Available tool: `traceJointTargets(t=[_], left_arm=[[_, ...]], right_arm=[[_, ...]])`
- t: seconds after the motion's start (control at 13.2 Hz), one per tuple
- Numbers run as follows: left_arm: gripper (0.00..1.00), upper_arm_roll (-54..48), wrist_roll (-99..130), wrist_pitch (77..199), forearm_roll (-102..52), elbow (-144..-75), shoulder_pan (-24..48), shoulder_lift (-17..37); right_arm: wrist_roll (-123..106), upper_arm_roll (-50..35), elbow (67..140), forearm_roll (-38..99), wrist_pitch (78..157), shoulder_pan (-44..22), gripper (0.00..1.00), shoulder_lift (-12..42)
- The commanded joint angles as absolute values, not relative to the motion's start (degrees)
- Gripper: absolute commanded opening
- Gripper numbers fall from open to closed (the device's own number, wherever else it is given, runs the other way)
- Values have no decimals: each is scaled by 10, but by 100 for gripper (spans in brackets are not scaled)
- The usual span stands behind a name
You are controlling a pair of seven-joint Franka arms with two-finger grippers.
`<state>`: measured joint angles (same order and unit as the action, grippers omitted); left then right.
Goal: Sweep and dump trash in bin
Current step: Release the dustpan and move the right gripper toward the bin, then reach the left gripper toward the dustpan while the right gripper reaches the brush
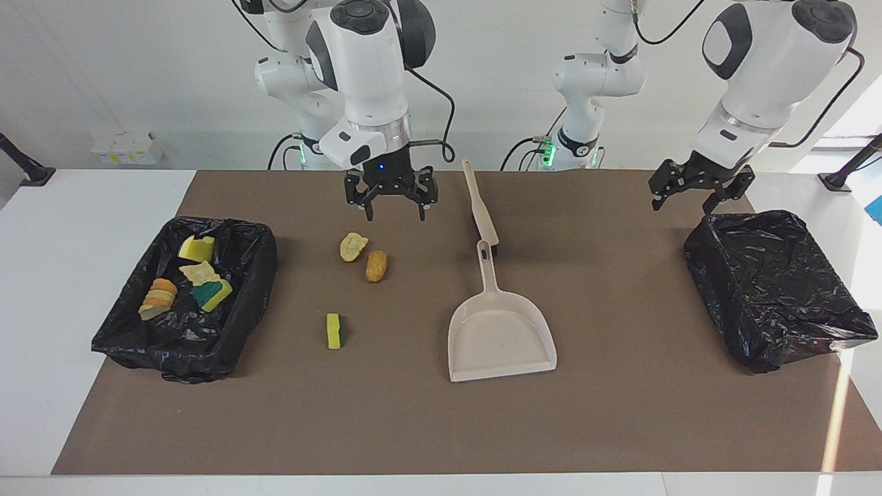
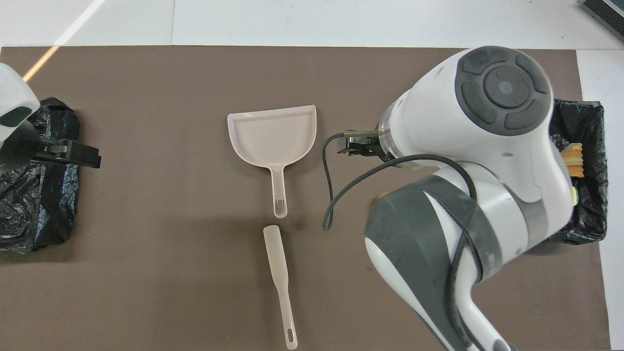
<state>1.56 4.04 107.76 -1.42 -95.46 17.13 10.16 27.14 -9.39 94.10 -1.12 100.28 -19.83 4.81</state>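
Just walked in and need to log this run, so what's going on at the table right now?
Neither arm holds anything. The right pincer hangs open over the mat near a tan lump and an orange-brown lump; a yellow sponge piece also lies loose. The dustpan and flat scraper lie on the mat untouched. Four pieces already sit in the bin at the right arm's end. The left pincer waits open over the other bin.

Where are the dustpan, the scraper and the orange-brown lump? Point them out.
dustpan [image 1: 499, 337], facing view, middle of the pan floor.
scraper [image 1: 480, 204], facing view, its flat blade.
orange-brown lump [image 1: 376, 266], facing view, its middle.
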Motion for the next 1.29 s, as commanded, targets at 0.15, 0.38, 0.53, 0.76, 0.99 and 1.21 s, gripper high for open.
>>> traceJointTargets(t=[0.15,0.38,0.53,0.76,0.99,1.21], left_arm=[[100,24,141,1171,-15,-952,236,162],[100,24,193,1200,-15,-954,282,192],[100,24,211,1205,-15,-972,309,197],[100,23,283,1249,-15,-1035,348,182],[90,22,307,1270,-16,-1082,373,166],[82,23,322,1274,-16,-1088,378,163]], right_arm=[[266,-97,1085,33,1081,-250,100,-22],[312,-97,1116,45,1106,-285,100,-19],[327,-97,1149,64,1148,-298,100,-23],[363,-97,1183,64,1194,-342,100,-12],[392,-97,1216,64,1230,-380,100,-4],[403,-97,1253,64,1271,-404,100,-2]])
